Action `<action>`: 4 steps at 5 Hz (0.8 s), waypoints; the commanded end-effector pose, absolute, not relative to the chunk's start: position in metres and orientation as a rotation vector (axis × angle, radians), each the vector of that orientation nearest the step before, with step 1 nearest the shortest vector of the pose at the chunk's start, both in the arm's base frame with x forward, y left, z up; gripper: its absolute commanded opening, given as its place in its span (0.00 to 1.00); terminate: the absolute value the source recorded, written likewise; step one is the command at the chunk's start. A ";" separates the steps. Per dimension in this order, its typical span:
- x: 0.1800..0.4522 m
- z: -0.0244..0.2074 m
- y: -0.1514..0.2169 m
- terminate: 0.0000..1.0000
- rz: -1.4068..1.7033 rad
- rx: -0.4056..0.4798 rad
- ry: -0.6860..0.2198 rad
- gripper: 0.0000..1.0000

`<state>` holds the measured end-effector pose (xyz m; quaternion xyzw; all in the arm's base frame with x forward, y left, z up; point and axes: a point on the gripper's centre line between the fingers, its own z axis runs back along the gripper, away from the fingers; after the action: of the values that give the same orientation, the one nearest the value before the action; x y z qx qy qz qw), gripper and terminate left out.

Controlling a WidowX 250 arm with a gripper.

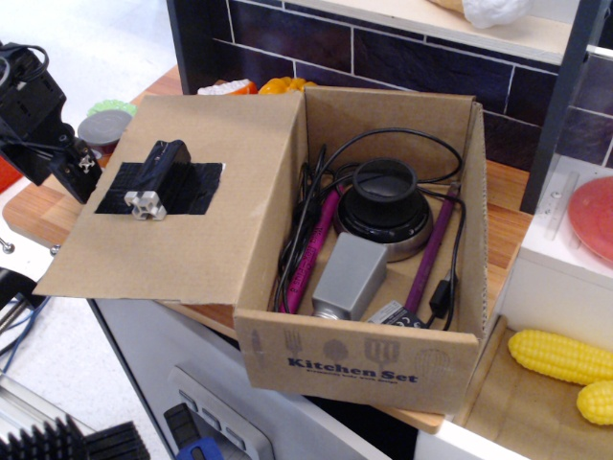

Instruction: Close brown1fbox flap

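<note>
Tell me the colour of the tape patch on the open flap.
Black tape on the brown flap, clearest in the observation.image view.

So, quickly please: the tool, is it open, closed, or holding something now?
Tool: beside the flap, left edge; holds nothing visible; open or closed cannot be told.

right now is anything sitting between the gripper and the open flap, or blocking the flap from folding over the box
Nothing visible does. The gripper sits at the flap's left edge, and the contents, cables included, lie below the brown1fbox rim.
</note>
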<state>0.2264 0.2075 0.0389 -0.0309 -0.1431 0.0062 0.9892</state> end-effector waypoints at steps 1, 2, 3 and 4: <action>0.232 0.069 0.193 0.00 0.015 -0.124 -0.377 1.00; 0.237 0.092 0.179 0.00 0.010 -0.140 -0.387 1.00; 0.247 0.111 0.169 0.00 -0.033 -0.110 -0.372 1.00; 0.259 0.138 0.152 0.00 -0.101 -0.021 -0.351 1.00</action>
<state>0.2572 0.1557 0.1345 -0.0023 -0.1572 -0.0360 0.9869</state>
